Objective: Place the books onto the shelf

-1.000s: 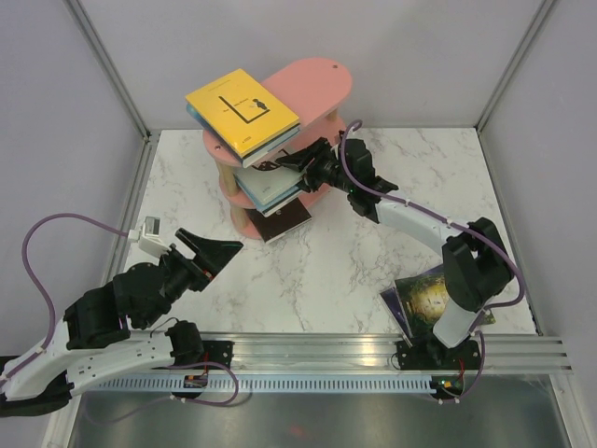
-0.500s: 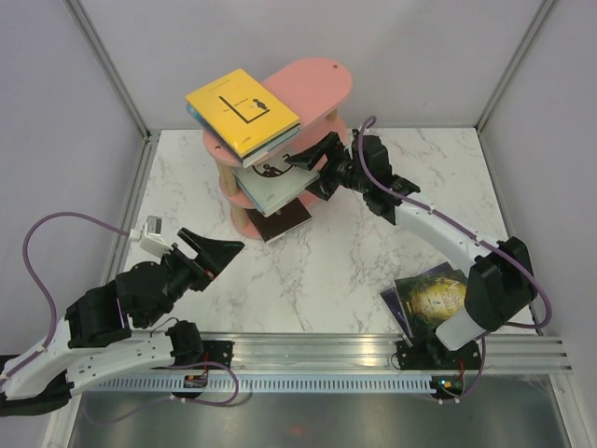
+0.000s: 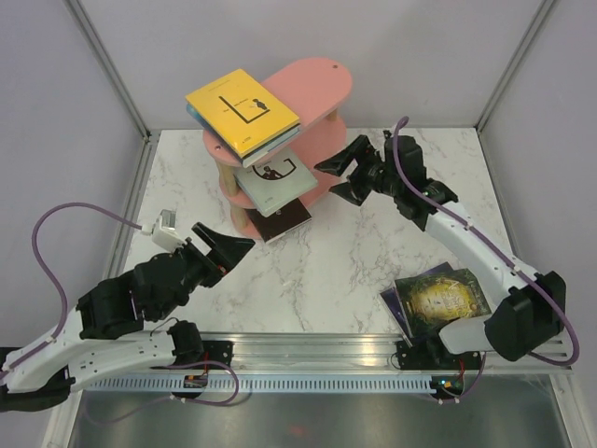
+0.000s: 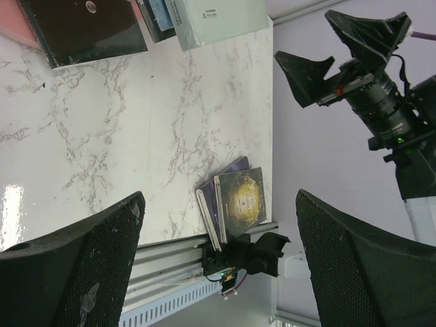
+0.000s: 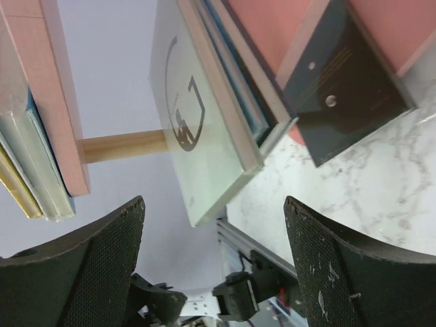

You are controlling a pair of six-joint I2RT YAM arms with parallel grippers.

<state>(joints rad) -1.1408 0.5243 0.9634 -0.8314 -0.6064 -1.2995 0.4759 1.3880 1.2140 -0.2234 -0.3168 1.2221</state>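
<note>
Right gripper (image 3: pixel 328 177) first: we've got its jaws spread wide and nothing between them. On its own wrist camera the two black padded fingers (image 5: pixel 75 272) frame only open air, with the shelf beyond. It hangs just off the middle tier of the pink shelf (image 3: pixel 312 79), close to the pale grey-blue book (image 3: pixel 273 177) but apart from it.

That book lies flat on the middle board, line drawing up, overhanging the board's edge. A blue-edged book (image 5: pixel 228 75) sits directly under it. A wooden post (image 5: pixel 122 145) runs up behind it to the board above.

Up top we see the yellow book (image 3: pixel 241 110) lying flat on a small stack of paler books and sticking out past the left end of the upper board.

Down low, the black book (image 3: pixel 280 221) rests on the bottom tier, one corner poking out over the marble table (image 3: pixel 373 252).

Over to the left gripper (image 3: pixel 229 245): jaws parted just as wide, holding nothing. It hovers above the front left of the table, pointed toward the shelf and well apart from it.

We find two books off the shelf. The green-gold book (image 3: pixel 438 299) lies flat on the table by the right arm's base, on top of a darker book (image 3: pixel 396 303) whose edge shows along its left side.
</note>
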